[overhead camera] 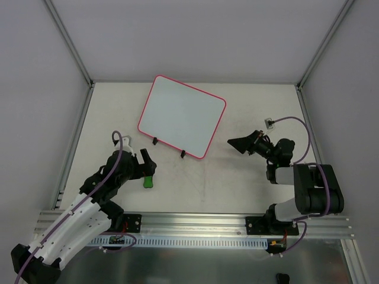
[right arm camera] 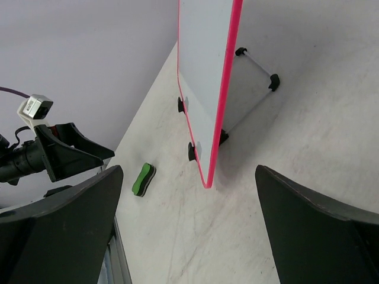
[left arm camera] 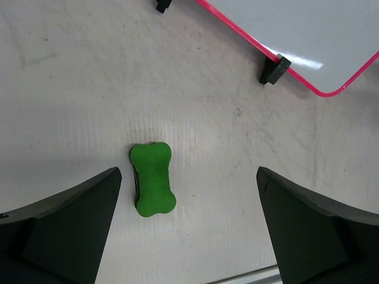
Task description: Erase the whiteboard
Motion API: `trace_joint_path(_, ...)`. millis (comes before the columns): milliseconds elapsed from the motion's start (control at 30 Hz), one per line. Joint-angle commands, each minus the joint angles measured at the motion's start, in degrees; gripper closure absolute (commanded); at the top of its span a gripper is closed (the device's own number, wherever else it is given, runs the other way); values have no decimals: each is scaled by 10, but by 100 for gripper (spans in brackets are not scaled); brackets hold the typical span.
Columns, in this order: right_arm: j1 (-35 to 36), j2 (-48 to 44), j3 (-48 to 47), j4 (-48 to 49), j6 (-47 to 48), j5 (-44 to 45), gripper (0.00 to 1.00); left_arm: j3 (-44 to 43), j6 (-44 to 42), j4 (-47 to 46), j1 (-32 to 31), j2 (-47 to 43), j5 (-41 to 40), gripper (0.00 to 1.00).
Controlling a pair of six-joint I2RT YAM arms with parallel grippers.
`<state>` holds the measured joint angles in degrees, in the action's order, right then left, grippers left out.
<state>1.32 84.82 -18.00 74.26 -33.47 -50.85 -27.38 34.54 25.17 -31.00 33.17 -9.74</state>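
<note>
So: whiteboard (overhead camera: 180,115) propped on table (overhead camera: 225,183); green eraser (left arm camera: 153,179) just in front of it, left hand (left arm camera: 188,171) open above eraser, right hand (right arm camera: 188,177) open beside whiteboard. Eraser sits off-centre, could skid at closing; wiping may shove whiteboard.

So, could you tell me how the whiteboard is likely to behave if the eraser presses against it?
It would probably slide or tip back: the whiteboard stands propped on small black clip feet and a thin wire stand behind. It looks stiff, a flat framed panel. Its glossy face likely lets the eraser glide.
</note>
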Motion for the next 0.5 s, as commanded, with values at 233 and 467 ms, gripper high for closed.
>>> trace_joint_path(233, -11, -174, 60, -162, 98, 78, 1, 34, -40, -29, 7, -123, -75, 1)
trace_joint_path(467, -6, -403, 37, -564, 244, 173, 1, 49, -49, -47, 6, -152, -72, 1)
